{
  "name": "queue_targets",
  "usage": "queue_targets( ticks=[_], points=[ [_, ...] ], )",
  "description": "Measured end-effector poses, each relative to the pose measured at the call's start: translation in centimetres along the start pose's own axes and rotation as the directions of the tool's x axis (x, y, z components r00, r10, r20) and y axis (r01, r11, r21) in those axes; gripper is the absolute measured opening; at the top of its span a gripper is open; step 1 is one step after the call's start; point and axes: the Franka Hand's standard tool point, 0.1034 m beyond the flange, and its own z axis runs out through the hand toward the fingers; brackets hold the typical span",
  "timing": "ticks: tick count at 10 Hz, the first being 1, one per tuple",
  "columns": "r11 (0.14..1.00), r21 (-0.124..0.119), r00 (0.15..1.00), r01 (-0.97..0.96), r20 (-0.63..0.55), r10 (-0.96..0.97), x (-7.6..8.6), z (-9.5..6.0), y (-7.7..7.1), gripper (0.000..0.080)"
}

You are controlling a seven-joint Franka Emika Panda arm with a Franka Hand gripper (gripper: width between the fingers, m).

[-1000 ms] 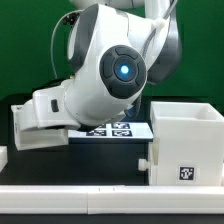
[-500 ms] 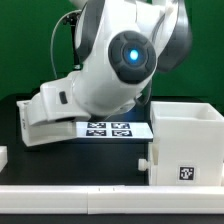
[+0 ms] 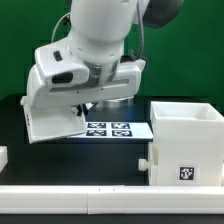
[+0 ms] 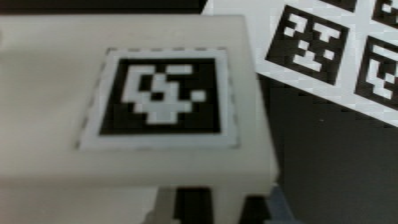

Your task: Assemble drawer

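Observation:
A small white drawer tray (image 3: 52, 120) hangs tilted above the black table at the exterior view's left, held under the arm's wrist. In the wrist view its flat face with a black-and-white tag (image 4: 160, 95) fills the picture. My gripper (image 4: 224, 206) grips the tray's right edge, with its dark fingers (image 4: 199, 208) on the rim. In the exterior view the fingers are visible below the wrist housing. The large white cube-like casing (image 3: 186, 140) stands at the exterior view's right, open at the top, with a tag on its front.
The marker board (image 3: 112, 128) lies flat on the table between tray and casing and shows in the wrist view (image 4: 338, 45). A small white knob-like part (image 3: 147, 159) sticks out beside the casing. Another white piece (image 3: 3, 158) lies at the far left. A white rail (image 3: 110, 195) runs along the front.
The wrist has turned and straightened up over the last second. The held tray has risen a little and shifted toward the exterior view's right. The casing has not moved.

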Motion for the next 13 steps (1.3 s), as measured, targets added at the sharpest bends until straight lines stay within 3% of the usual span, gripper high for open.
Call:
queue_targets(
  ticks=[1,2,4,5,7,10,11,12,13],
  points=[
    [1.000,-0.002,0.997,0.008,-0.078,-0.008,0.6,-0.3,0.2,0.0036],
    [0.999,0.044,0.989,0.033,-0.149,-0.026,1.2,-0.8,0.1,0.0036],
    [0.994,0.107,0.955,0.015,-0.295,0.018,2.9,-1.5,0.6,0.0036],
    [0.994,0.113,0.924,-0.007,-0.380,0.049,3.2,-1.1,1.1,0.0036],
    [0.996,0.088,0.880,-0.030,-0.470,0.068,2.6,-0.5,1.9,0.0036],
    [0.997,0.016,0.801,-0.074,-0.595,0.069,2.1,0.1,3.7,0.0036],
    [0.997,-0.005,0.788,-0.080,-0.612,0.060,2.4,0.6,3.5,0.0036],
    [0.997,-0.011,0.788,-0.075,-0.613,0.053,2.8,1.1,3.3,0.0036],
    [0.997,0.000,0.791,-0.076,-0.609,0.061,3.1,1.4,2.9,0.0036]
  ],
)
